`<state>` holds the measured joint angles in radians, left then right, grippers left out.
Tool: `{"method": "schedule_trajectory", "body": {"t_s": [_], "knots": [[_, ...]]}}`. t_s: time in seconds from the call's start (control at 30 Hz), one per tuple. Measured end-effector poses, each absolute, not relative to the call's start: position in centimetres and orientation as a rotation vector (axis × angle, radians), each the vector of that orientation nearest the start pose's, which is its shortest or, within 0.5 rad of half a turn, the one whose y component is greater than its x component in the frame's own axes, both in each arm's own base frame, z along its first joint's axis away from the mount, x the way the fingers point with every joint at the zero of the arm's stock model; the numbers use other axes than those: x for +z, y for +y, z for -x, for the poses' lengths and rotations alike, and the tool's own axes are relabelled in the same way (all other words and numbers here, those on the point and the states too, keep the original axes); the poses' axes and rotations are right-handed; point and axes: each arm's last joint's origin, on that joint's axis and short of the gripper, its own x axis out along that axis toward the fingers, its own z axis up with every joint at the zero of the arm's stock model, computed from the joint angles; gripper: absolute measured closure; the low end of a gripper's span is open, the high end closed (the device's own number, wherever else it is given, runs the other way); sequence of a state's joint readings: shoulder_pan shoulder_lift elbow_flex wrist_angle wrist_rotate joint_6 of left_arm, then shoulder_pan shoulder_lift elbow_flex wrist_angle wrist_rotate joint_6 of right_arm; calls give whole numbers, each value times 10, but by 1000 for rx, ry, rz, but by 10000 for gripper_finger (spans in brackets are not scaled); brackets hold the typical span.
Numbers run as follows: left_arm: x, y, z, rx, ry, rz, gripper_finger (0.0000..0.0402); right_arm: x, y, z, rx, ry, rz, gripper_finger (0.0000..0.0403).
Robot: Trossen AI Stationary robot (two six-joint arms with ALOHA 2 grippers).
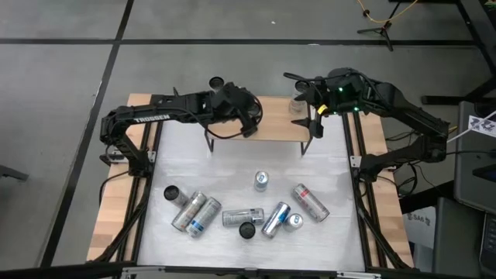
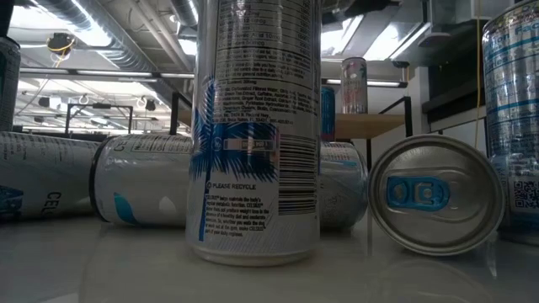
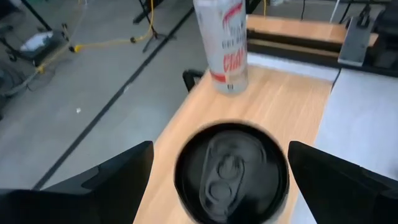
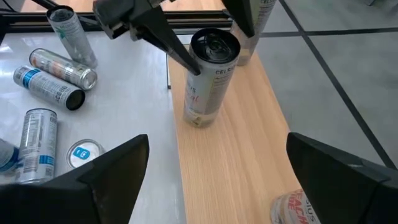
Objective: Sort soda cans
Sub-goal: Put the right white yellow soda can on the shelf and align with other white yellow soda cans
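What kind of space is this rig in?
Probably a robotics lab or workshop: exposed ceiling ducts and strip lights in the low view, a taped grey concrete floor in the high view, and cables and a stand foot around the table.

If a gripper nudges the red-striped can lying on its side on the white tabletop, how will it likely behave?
The red-striped can lies on its side on the white table, so a push across its length would probably roll it. Its smooth metal skin looks slippery and thin, likely to dent under a hard squeeze. Nearby cans might stop it.
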<state>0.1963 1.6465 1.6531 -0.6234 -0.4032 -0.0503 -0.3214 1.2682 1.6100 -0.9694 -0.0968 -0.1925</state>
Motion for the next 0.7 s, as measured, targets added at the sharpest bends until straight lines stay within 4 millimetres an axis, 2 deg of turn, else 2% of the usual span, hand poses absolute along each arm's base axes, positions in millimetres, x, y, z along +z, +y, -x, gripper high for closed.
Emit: {"method": "schedule_trajectory", "body": {"t_s": [0.53,0.7], "knots": [[372,81,-351,601,621,5,36,437,-70,-219,-157,633,55,27],[372,81,-351,601,620,6,55,437,-70,-219,-157,633,55,27]]}}
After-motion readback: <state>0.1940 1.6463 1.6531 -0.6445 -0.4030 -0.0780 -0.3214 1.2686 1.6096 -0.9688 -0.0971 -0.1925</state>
